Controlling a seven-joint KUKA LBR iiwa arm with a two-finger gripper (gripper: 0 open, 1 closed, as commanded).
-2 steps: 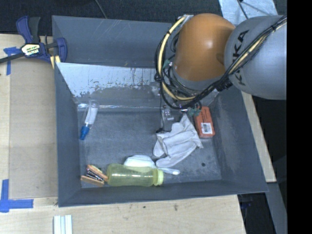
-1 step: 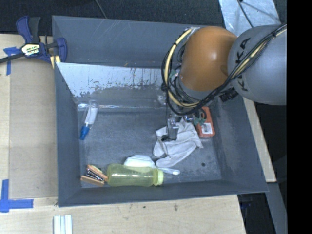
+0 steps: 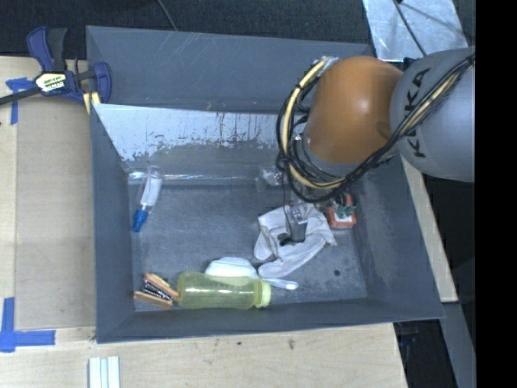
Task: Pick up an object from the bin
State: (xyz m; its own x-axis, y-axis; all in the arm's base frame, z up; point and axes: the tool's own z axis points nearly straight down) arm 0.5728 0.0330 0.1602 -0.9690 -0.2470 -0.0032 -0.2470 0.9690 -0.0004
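My gripper reaches down under the orange wrist cover into the right half of the bin. Its dark fingers rest on a crumpled white cloth or bag lying on the floor there. Just to the right of the fingers sits a small orange and red object with a green spot. A white cap-like piece lies to the lower left of the cloth, touching a yellow-green plastic bottle that lies on its side along the front wall.
A brown and orange clip-like thing lies at the bottle's left end. A clear tube with a blue tip lies by the left wall. A clear wrapper sits near the back wall, beside the arm's cables.
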